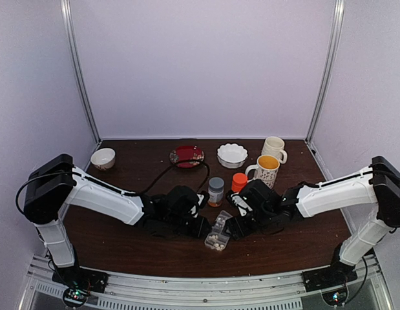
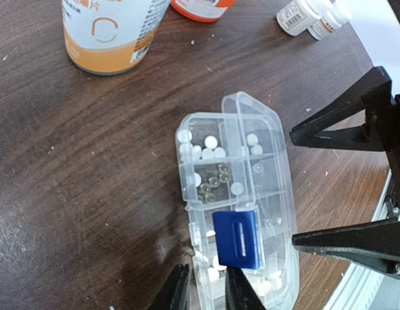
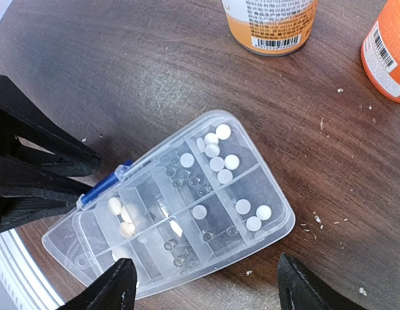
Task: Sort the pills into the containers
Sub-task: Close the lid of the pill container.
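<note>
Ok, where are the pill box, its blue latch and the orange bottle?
pill box [image 3: 258, 187]: right wrist view, bare floor of an end compartment.
blue latch [image 2: 237, 239]: left wrist view, middle of the latch.
orange bottle [image 3: 387, 51]: right wrist view, its side wall at the frame's edge.

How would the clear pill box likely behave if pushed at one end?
Probably light: the pill box is thin clear plastic holding only a few pills. On the smooth table it would likely slide or pivot rather than tip, being flat. Loose pills may shift.
</note>
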